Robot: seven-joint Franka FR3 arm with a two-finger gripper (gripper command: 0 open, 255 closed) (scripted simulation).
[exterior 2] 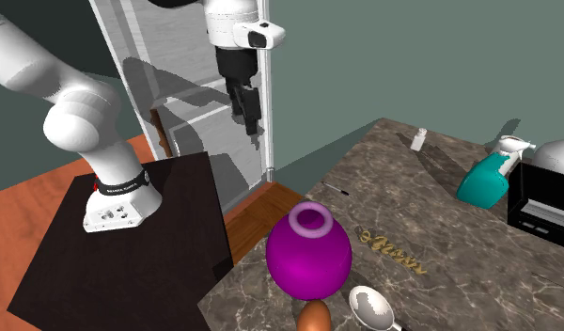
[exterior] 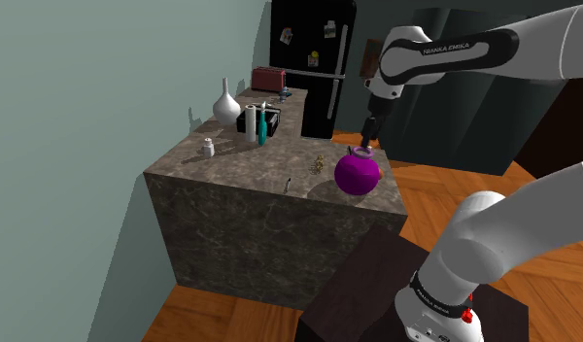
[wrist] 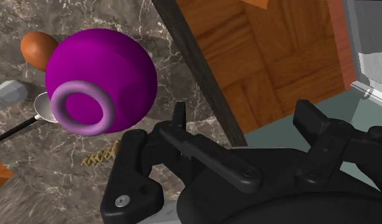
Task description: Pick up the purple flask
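Since the purple flask [exterior: 358, 173] is nearly a ball with a smooth skin and a short ringed neck [wrist: 84, 108], we judge it slippery and apt to roll or squirt out of a grip on its belly. The belly also looks too broad for the claw [wrist: 244, 111] to span. The neck or its rim seems the better hold, with one finger inside the mouth and one outside, or both across the collar. What it is made of we cannot tell, so we would close gently. It looks hollow and probably light.

The flask stands upright on the marbled worktop [exterior: 251, 160], close to the edge that faces the stand [exterior 2: 130, 254]. The claw hangs wide and empty. In the second exterior view it sits higher than the flask and out over the floor side. In the wrist view the flask lies off to one side of the fingers, not between them.

A brown egg [exterior 2: 315, 318] and a spoon [exterior 2: 369, 306] sit just beside the flask, and a gold squiggle [exterior 2: 393, 254] lies near it. A careless push could knock the flask into the egg. A teal spray bottle [exterior 2: 485, 183], a small white bottle [exterior 2: 419, 139], a white vase [exterior: 225, 102] and a red toaster [exterior: 270, 78] stand well apart. Nothing blocks a descent onto the neck.
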